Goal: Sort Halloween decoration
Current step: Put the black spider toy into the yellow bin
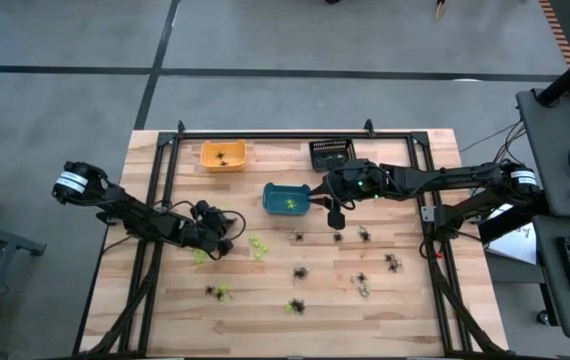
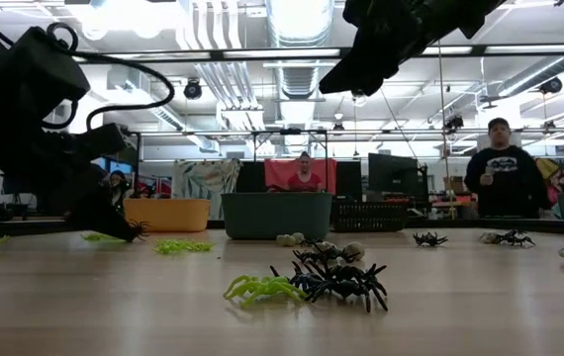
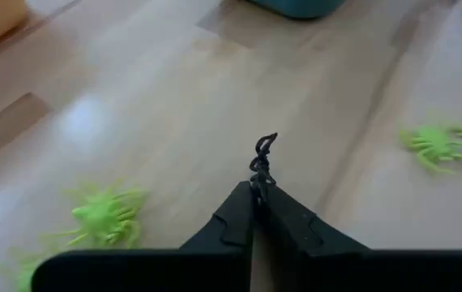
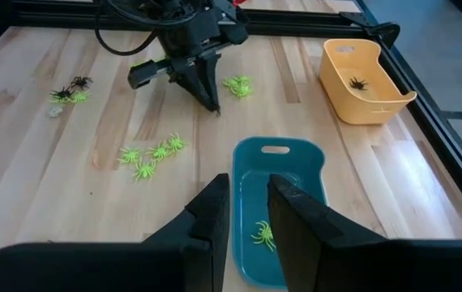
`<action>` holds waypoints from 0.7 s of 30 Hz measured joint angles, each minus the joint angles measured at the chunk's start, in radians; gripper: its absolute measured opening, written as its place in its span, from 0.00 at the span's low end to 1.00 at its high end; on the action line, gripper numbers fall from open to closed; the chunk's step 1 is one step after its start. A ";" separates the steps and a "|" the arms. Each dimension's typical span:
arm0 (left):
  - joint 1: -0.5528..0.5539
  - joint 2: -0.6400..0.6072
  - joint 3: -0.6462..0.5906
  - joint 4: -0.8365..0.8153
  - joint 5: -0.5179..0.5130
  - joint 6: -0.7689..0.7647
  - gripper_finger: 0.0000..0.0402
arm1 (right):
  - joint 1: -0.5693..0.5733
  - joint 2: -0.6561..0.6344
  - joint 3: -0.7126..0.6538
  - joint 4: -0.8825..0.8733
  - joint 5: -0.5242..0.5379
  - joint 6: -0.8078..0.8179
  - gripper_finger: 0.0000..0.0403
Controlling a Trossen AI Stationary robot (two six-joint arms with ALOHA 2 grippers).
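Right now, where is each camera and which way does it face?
High: above the table, facing down; both arms.
Low: table level, facing the room; arms overhead.
Left wrist: behind left gripper, shut on a black spider.
Right wrist: behind right gripper, over the teal bin.
High and right wrist share the orange bin.

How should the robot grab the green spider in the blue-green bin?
Pinch the lime green plastic spider by its middle body, coming straight down: the teal plastic bin's walls block the sides, and its legs lie thin and flat.
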 joint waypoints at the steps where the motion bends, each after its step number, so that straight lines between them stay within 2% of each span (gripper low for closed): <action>1: -0.001 -0.001 0.010 -0.005 0.002 0.006 0.02 | 0.000 0.000 0.000 0.001 0.000 0.000 0.19; 10: -0.001 -0.007 0.133 -0.123 -0.010 0.095 0.00 | 0.000 0.000 -0.001 0.000 0.000 0.000 0.18; 21: 0.000 -0.030 0.383 -0.603 -0.060 0.100 0.00 | 0.000 0.004 -0.002 0.000 0.000 0.000 0.20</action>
